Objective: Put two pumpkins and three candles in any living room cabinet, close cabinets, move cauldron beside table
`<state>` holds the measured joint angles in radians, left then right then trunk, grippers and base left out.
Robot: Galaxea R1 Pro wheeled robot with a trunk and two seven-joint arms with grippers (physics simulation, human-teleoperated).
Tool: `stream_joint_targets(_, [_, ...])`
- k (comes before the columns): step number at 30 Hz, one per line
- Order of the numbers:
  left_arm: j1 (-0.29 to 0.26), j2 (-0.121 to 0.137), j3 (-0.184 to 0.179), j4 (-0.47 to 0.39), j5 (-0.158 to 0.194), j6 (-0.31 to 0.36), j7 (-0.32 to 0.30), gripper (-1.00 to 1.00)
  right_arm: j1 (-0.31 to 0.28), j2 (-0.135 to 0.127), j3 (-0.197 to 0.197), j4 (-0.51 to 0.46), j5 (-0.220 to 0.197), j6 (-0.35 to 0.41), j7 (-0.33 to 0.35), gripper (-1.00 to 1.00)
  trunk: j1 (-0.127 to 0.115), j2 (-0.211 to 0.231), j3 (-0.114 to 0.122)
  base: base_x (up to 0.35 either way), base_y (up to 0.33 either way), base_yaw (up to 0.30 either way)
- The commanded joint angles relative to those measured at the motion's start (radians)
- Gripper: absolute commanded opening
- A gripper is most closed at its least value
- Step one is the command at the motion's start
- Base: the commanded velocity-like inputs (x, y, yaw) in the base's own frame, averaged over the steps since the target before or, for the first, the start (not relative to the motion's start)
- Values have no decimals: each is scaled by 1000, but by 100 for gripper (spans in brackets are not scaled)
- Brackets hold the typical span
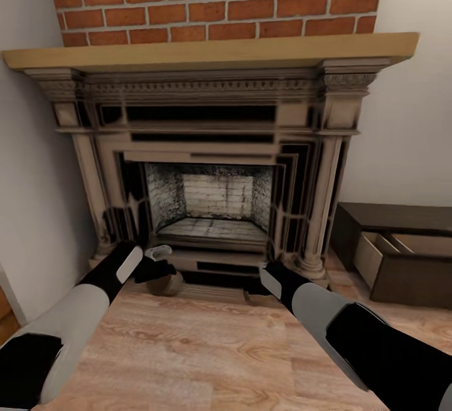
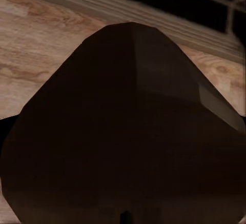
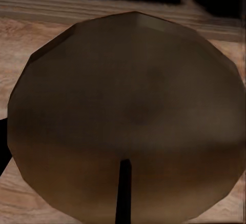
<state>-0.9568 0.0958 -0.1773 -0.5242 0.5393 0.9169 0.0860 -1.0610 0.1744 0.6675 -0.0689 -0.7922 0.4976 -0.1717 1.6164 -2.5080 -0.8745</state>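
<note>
In the head view the left gripper point(image 1: 150, 271) is seen low over a pumpkin point(image 1: 164, 284), hard by the hearth point(image 1: 207, 254); the cabinet point(image 1: 402, 254) lies well beyond the right gripper point(image 1: 267, 282). In the left wrist view the pumpkin point(image 2: 123, 131) is met just ahead, and in the right wrist view a second pumpkin point(image 3: 128, 111) likewise. How far either gripper is open cannot be told, so a pumpkin could be nudged against the hearth edge.

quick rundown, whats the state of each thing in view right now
left pincer: at a pumpkin on the floor, grip unclear
right pincer: low by the hearth, a second pumpkin close before its camera, grip unclear
cabinet: drawers pulled open
fireplace: unlit
</note>
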Motion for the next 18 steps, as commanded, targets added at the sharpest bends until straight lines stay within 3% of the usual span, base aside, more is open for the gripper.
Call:
stream_joint_targets(1, [0,4,-7,3,15,2,9,-100,-1,0,7,-2,-10,4,-7,-100,-1,0,2,0,0,-276])
stream_joint_targets(5, [0,8,-7,11,15,2,9,-100,-1,0,6,-1,-10,7,-9,-100,-2,1,13,0,0,-178])
stream_joint_targets(15, [0,10,-14,15,11,-5,8,-100,-1,0,6,-2,-11,61,-7,-100,-2,1,-3,0,0,-32])
stream_joint_targets(18, [0,9,-15,35,10,-60,7,-100,-1,0,3,-1,-13,62,-6,-100,-2,1,-8,0,0,0])
